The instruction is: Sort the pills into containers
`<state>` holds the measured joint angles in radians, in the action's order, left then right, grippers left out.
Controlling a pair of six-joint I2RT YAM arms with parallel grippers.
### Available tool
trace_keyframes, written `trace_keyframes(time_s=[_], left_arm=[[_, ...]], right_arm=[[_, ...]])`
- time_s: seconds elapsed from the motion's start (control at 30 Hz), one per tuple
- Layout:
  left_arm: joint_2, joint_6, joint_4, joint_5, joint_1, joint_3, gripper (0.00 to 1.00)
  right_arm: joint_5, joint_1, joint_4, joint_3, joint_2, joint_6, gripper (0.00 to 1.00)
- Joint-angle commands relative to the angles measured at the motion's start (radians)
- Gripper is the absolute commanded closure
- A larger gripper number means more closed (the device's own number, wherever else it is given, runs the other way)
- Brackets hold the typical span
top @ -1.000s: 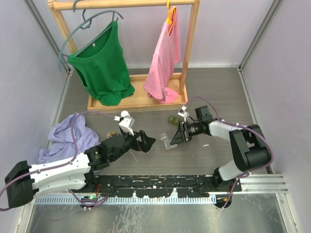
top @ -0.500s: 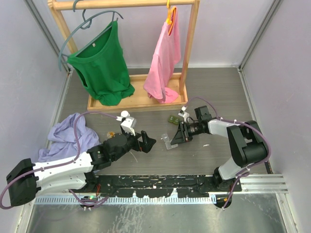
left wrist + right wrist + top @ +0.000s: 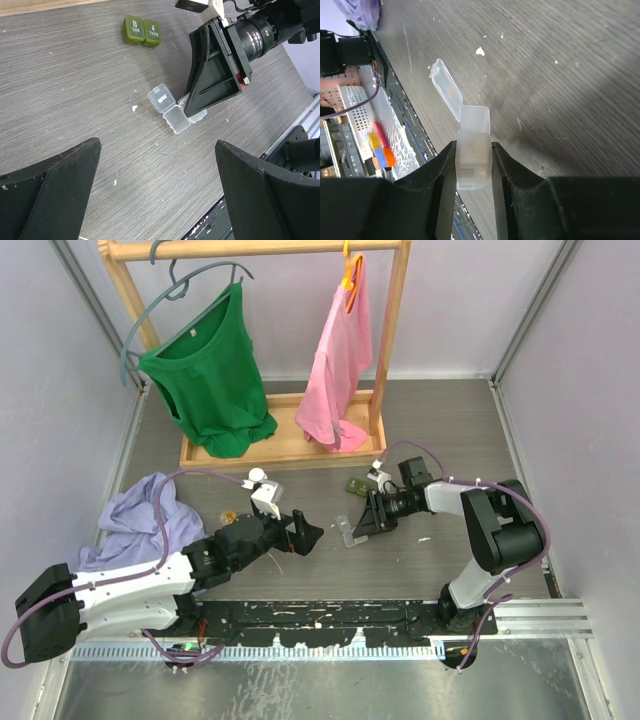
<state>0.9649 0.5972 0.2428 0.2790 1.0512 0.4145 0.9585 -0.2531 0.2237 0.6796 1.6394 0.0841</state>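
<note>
The clear pill box lies on the grey table with one lid flipped open. My right gripper is shut on its closed compartment, low at the table. In the top view the clear box sits at the tip of my right gripper. The dark green pill box lies shut just behind it, also seen in the left wrist view. My left gripper is open and empty, hovering left of the clear box. I see no pills for certain, only a small white fleck.
A purple cloth lies at the left. A wooden rack with a green shirt and a pink shirt stands at the back. A small orange bit lies by the left arm.
My left gripper has hardly moved. My right gripper stays shut on the box, its arm shifted slightly.
</note>
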Motion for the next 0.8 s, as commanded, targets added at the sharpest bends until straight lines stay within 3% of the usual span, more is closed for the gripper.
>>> trace_keyframes(time_s=[0.0, 0.13, 0.3, 0.77], left_arm=[[-0.001, 0.016, 0.066, -0.011, -0.005, 0.000, 0.00], [-0.007, 0.016, 0.066, -0.011, -0.006, -0.002, 0.00], [-0.017, 0.014, 0.059, -0.013, -0.006, -0.002, 0.00], [-0.051, 0.003, -0.014, -0.018, -0.006, 0.018, 0.01]], right_arm=[[-0.044, 0.004, 0.021, 0.045, -0.005, -0.015, 0.70], [-0.066, 0.014, 0.034, 0.053, -0.018, -0.019, 0.56], [-0.081, 0.040, 0.049, 0.061, -0.039, -0.027, 0.48], [-0.087, 0.150, 0.116, 0.103, -0.158, -0.098, 0.46]])
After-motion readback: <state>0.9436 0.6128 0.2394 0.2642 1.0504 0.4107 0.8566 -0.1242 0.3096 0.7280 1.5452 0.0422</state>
